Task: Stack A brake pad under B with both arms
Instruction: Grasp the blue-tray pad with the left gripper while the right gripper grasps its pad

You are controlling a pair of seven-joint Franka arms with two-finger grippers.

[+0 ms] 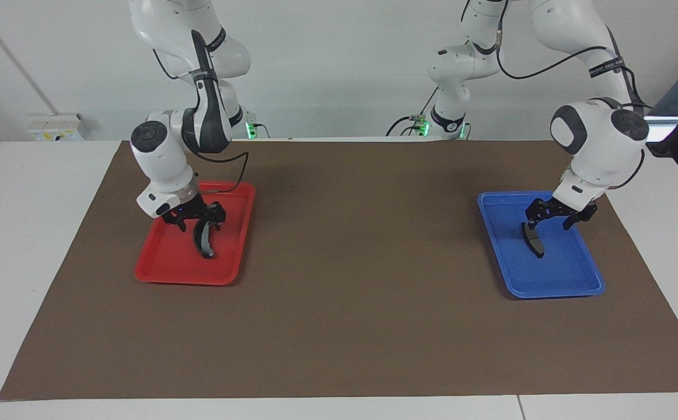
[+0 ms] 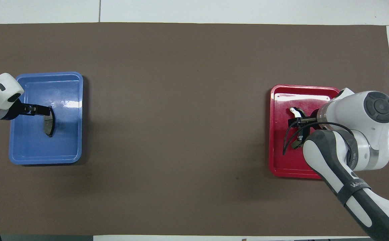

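Observation:
B, the long crescent pad (image 1: 203, 238) with pale patches, lies in the red tray (image 1: 164, 265). My right gripper (image 1: 198, 219) is low over it, open, its jaws either side of the pad's middle. In the overhead view the right gripper hides the middle of B (image 2: 294, 110). The short dark A brake pad (image 1: 533, 240) lies in the blue tray (image 1: 572, 274). My left gripper (image 1: 556, 217) is open low over that tray, one fingertip above the pad's end farther from the robots. The overhead view shows A (image 2: 49, 125) at the left gripper's (image 2: 37, 109) tip.
A brown mat (image 1: 362, 280) covers the table between the two trays, the red tray (image 2: 281, 164) at the right arm's end and the blue tray (image 2: 30, 150) at the left arm's end. White table margins surround the mat.

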